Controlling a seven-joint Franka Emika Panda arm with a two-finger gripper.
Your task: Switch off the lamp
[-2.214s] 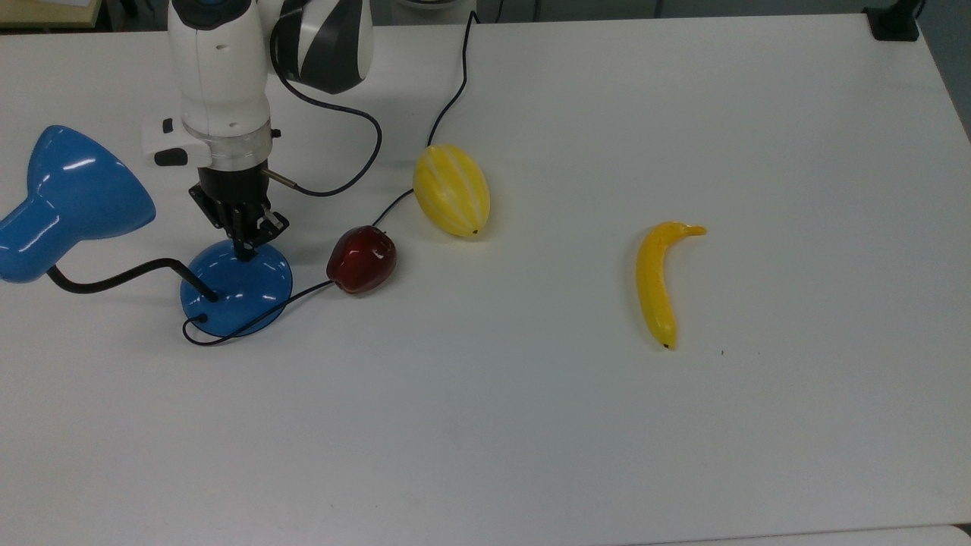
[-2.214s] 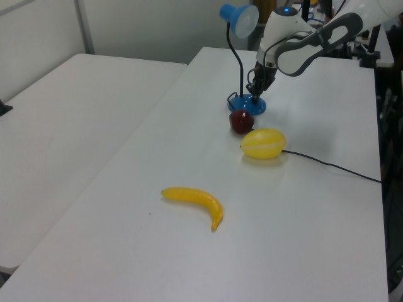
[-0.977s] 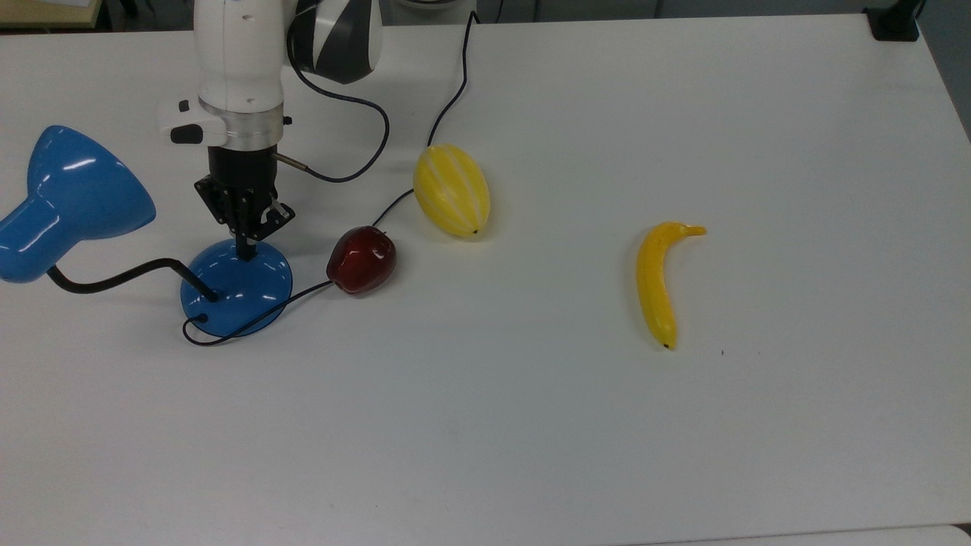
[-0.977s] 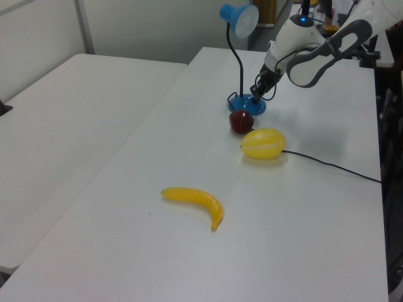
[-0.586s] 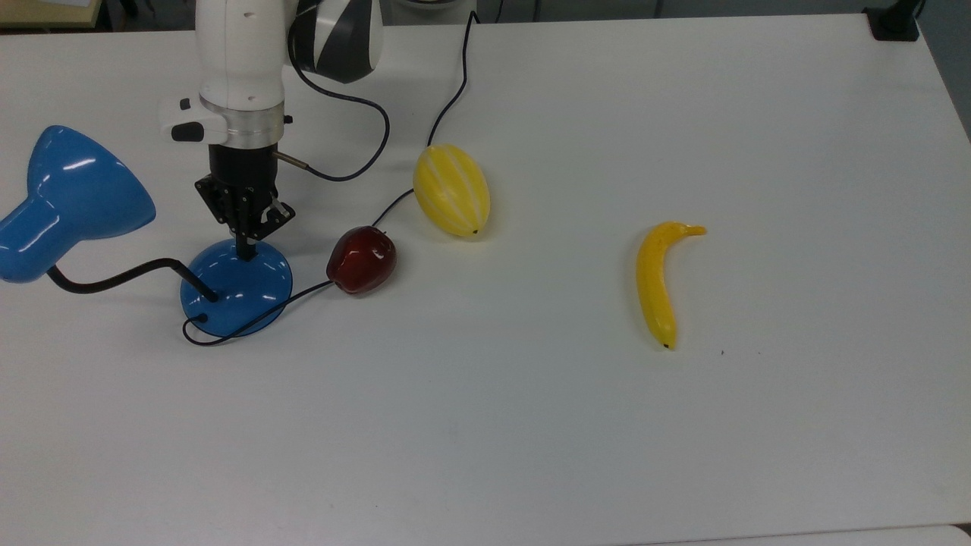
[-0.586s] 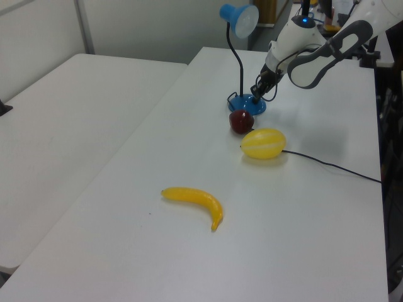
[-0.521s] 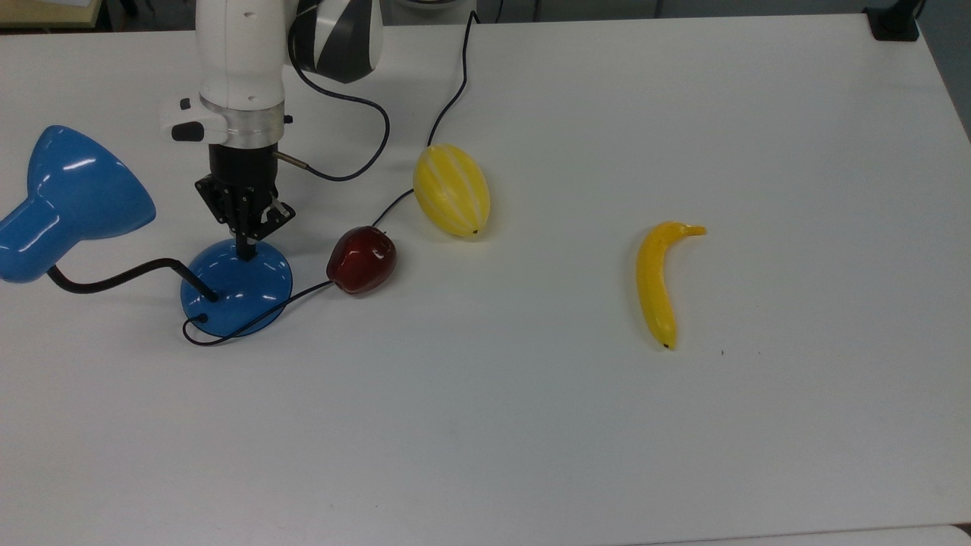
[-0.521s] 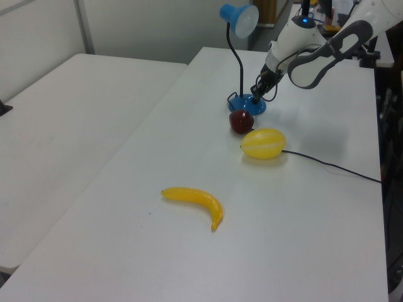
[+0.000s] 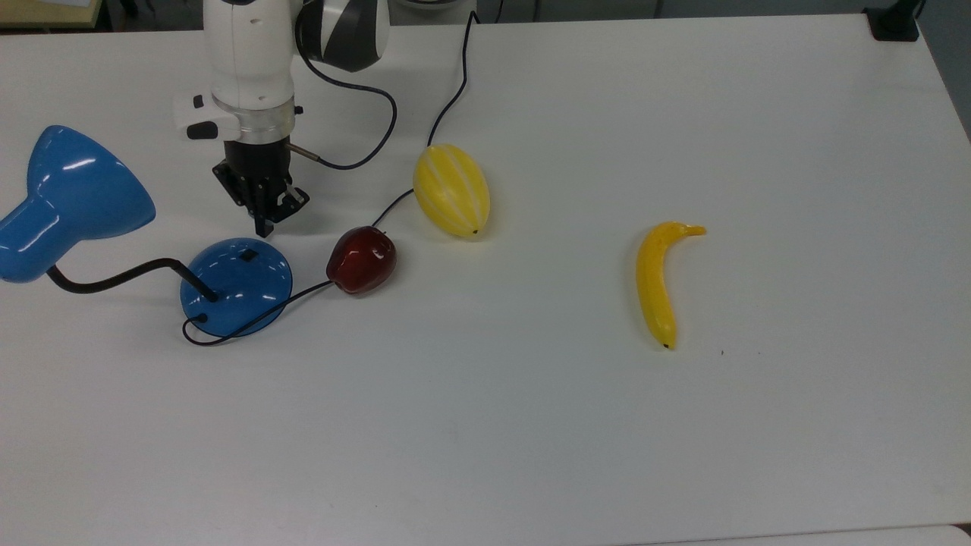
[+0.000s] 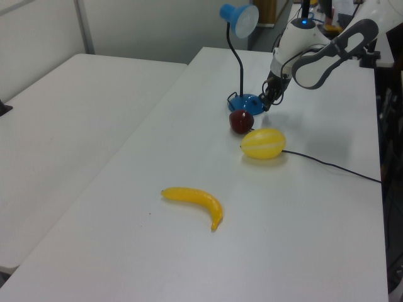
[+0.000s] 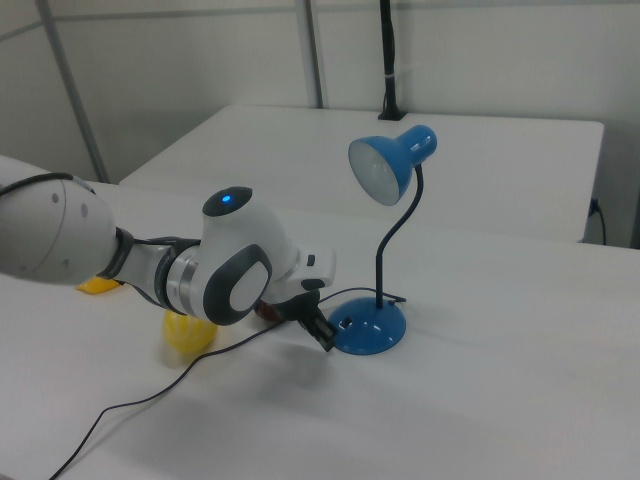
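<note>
Change: gripper has slid down off the lamp base and drawn back toward the top view's upper right; the switch now shows uncovered.
Banana: near desk area, well apart from the work.
Apple: just beside the base, on the cord.
Melon: beyond the apple.
Lamp: at the top view's left, upright, shade looks unlit.
Jaws: closed, holding nothing.
Step, my read: retreat after the press. Best done rising straight, clear of neck and cord, without nudging the base.
</note>
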